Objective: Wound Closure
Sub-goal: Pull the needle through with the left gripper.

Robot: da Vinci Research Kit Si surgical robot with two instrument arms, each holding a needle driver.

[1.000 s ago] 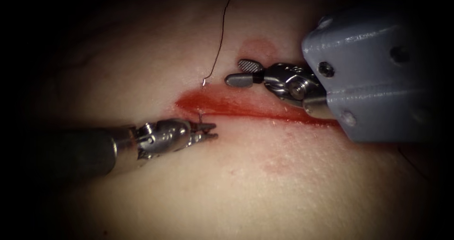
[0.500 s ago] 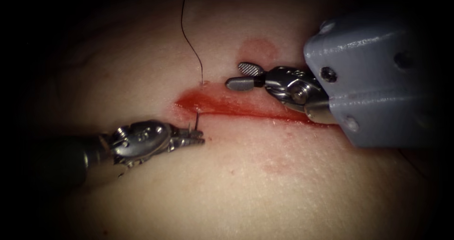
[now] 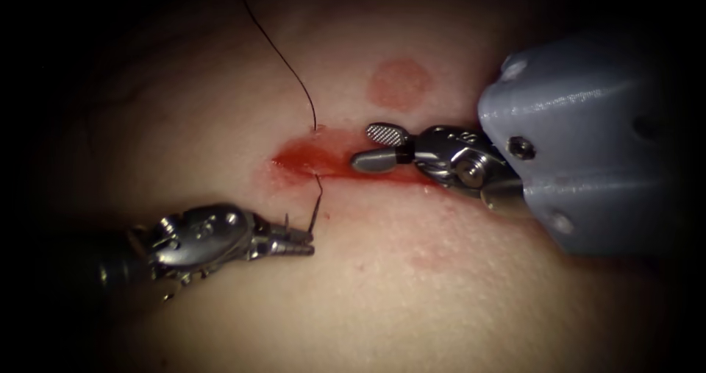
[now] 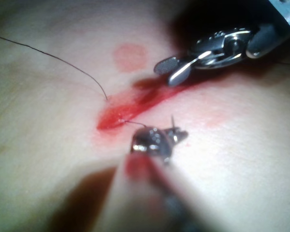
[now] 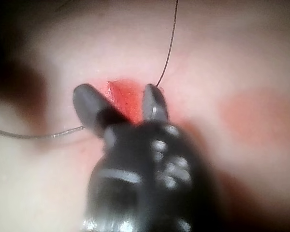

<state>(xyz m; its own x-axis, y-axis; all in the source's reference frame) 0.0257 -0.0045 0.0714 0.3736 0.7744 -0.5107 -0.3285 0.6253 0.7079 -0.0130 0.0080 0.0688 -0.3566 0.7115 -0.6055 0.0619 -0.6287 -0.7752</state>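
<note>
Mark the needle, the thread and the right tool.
needle (image 3: 316,200), endoscope view: its shaft above the left tool's jaws.
thread (image 3: 283,57), endoscope view: mid strand over tissue.
right tool (image 3: 376,146), endoscope view: between its open jaws.

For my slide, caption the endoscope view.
Left tool grips the needle already out of the cut; thread trails up the tissue; right tool is open, empty.
</note>
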